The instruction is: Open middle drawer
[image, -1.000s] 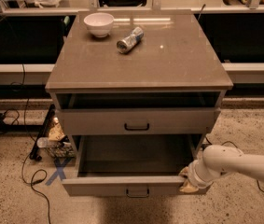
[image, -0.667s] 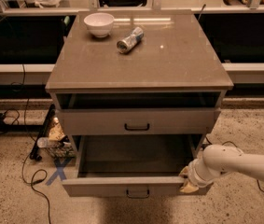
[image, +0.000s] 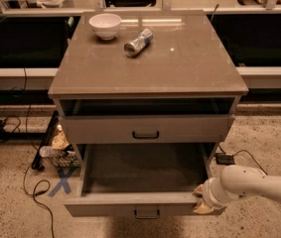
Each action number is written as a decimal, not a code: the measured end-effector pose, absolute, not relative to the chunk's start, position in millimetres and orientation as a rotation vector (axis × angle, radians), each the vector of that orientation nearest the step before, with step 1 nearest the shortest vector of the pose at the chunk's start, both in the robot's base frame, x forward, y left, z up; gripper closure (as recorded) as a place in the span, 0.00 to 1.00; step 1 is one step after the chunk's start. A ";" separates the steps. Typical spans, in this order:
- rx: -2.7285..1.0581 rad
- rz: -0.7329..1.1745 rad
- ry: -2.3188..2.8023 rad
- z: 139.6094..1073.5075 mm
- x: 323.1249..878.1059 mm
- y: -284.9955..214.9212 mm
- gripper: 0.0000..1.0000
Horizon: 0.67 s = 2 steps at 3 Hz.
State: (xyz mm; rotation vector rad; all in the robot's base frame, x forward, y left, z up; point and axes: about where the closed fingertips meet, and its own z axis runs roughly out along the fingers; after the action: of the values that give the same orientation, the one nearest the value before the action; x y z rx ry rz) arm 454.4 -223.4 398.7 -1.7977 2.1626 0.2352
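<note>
1. One gripper (image: pixel 202 200) sits low, just off the cabinet's front right corner, against the right end of the middle drawer's front panel; it is closed.
2. Its white arm (image: pixel 259 181) reaches in from the right edge of the view, over the speckled floor.
3. The middle drawer (image: pixel 139 203) stands far out from the cabinet's front edge, its grey box bare and its black handle (image: pixel 147 213) at the centre of the face.
4. Above it, the upper drawer (image: pixel 105 129) sits only slightly out.
5. On the cabinet top (image: pixel 179 68), a white bowl (image: pixel 105 25) stands near the back left corner, with a can (image: pixel 138 41) on its side just right of it.
6. A blue X (image: pixel 63 182) marks the floor off the front left corner.
</note>
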 end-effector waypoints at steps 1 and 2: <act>-1.720 0.225 2.189 396.3 427.5 -227.0 1.00; -1.720 0.226 2.189 399.0 427.7 -227.0 1.00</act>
State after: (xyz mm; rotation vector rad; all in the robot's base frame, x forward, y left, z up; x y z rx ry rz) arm 427.7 -227.0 399.0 -1.7200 2.1892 0.2255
